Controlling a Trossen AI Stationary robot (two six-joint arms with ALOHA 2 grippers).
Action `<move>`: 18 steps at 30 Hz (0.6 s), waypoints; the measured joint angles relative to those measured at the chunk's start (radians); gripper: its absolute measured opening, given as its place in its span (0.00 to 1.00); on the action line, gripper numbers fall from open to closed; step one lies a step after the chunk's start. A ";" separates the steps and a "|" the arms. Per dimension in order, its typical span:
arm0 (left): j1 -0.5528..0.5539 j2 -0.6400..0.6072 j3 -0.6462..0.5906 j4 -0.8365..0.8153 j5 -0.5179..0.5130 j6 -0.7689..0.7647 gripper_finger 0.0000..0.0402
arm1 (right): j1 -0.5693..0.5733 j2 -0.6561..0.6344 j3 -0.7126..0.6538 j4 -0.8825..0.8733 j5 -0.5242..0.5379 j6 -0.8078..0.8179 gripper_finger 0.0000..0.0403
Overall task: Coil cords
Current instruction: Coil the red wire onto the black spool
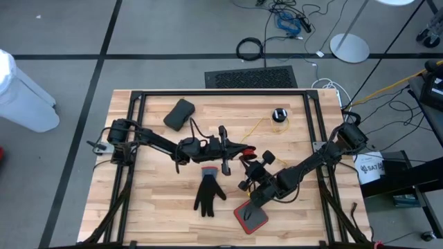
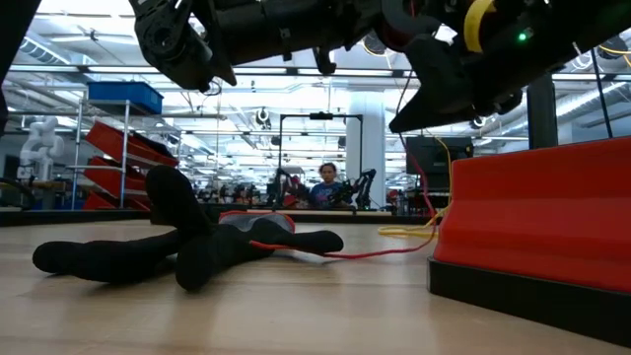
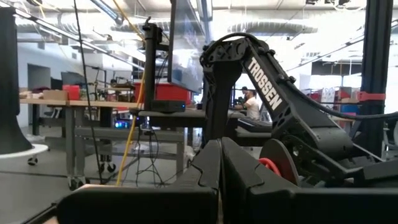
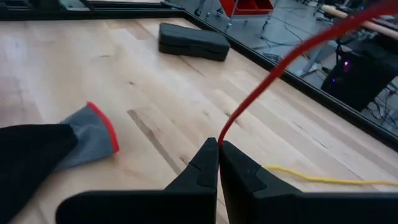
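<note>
Cords: one thin yellow cord [image 1: 257,126] runs loose across the wooden surface [image 1: 159,207] from a small black round puck [image 1: 279,115] near the far edge toward the centre, where a red cord [image 4: 283,65] rises taut from the right pincer [image 4: 219,149]. That pincer's fingers are pressed together on the red cord, well above the boards near the middle. The left pincer [image 3: 220,168] is also squeezed closed, held level near mid-surface close to the right one; whether anything sits between its fingers cannot be told. Nearby lie a black glove [image 1: 208,190] with a grey, red-edged cuff, a dark flat case [image 1: 179,114] toward the far left, and a red-rimmed tray [image 1: 250,216] at the near side. Judgement: the cords look light, limp and thin, likely to slip or tangle; best pinched firmly near an end or the puck, then looped with gentle tension.
</note>
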 joint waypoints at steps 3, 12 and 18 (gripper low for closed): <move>0.000 0.000 0.000 0.001 0.000 0.000 0.02 | -0.004 0.000 0.000 0.010 0.001 0.012 0.00; 0.000 0.000 0.000 -0.021 -0.010 0.093 0.02 | -0.045 0.000 0.000 0.226 -0.020 -0.146 0.00; 0.000 0.000 0.000 -0.064 -0.030 0.140 0.02 | -0.044 -0.010 0.000 0.277 -0.019 -0.189 0.00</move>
